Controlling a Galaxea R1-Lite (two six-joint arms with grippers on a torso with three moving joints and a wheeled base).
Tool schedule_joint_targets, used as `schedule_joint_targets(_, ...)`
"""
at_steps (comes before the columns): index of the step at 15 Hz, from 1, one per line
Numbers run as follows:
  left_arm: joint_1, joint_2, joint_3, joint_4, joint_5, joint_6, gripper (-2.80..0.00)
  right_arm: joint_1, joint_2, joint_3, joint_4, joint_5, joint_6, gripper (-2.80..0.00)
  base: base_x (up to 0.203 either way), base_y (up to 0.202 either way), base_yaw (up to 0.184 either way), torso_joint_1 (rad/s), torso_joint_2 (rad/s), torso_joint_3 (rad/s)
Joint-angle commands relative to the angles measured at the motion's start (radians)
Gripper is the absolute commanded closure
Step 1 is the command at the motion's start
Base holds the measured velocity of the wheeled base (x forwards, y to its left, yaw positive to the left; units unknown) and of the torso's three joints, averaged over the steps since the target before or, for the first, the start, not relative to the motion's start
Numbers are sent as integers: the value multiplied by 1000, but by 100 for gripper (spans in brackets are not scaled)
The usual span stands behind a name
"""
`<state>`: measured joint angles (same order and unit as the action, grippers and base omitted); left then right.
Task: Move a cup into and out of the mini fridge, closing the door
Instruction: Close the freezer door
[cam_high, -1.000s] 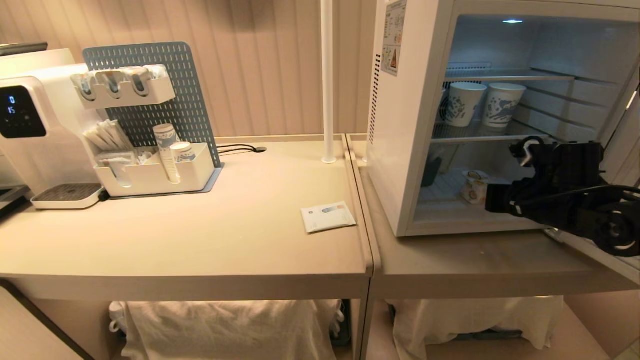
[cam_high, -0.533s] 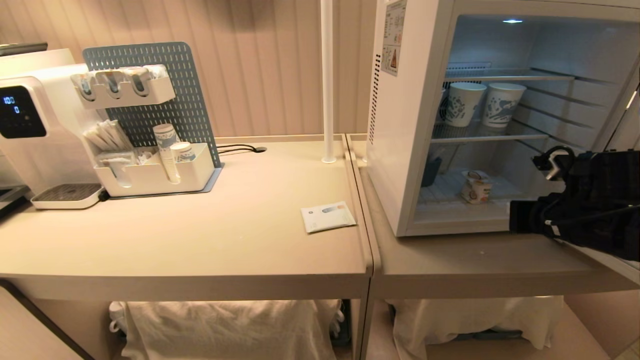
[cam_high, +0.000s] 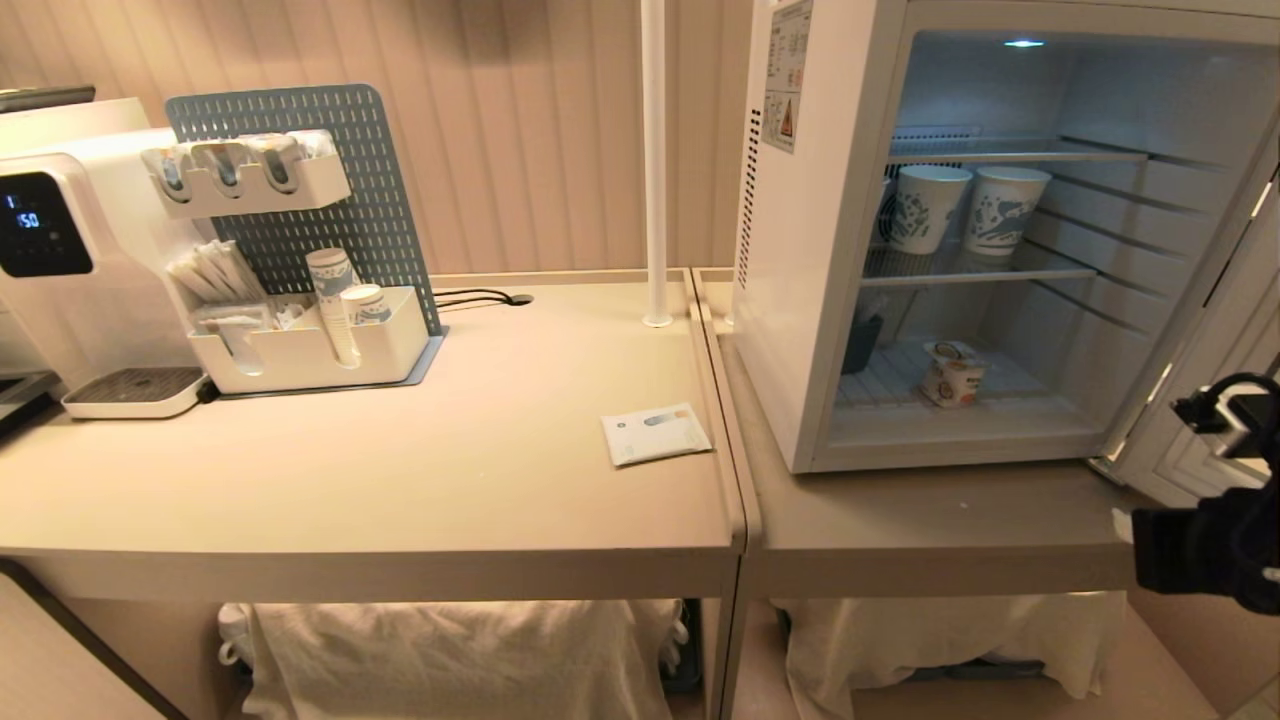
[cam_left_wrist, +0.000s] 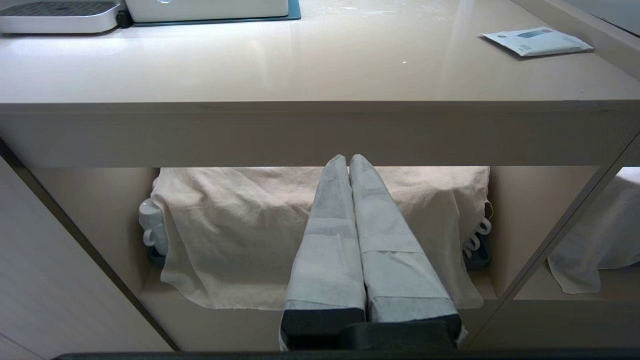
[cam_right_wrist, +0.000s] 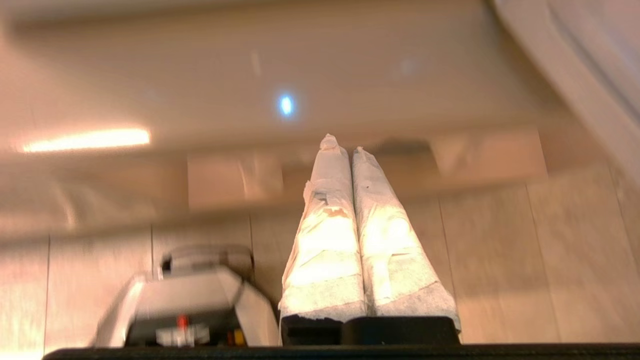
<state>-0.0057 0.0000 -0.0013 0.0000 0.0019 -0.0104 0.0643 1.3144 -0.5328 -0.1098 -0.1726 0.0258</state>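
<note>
the cup stands on the lowest shelf of the open mini fridge, centre right. it looks light and thin-walled; grip its sides below the lid. right tool is closed, empty.

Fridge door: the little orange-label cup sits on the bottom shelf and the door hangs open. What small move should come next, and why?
Probably bring the right gripper, shut and empty, low beside the table's right end, up behind the door to push it closed. The cup stands alone on the mini fridge floor, so placing looks done. The left gripper sits parked below the table edge.
</note>
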Motion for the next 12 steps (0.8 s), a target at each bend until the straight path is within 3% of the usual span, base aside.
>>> schedule_joint_targets(1, 1, 0, 0, 0, 1, 0, 0, 0, -163, 16, 144, -1, 0, 0, 0, 0, 0, 0, 0, 0)
schedule_joint_targets(7, 0, 0, 0, 0, 1, 0, 0, 1, -574, 64, 549, 19, -19, 0, 0, 0, 0, 0, 0, 0)
schedule_joint_targets(12, 0, 0, 0, 0, 1, 0, 0, 9, -885, 196, 588, 8, -74, 0, 0, 0, 0, 0, 0, 0)
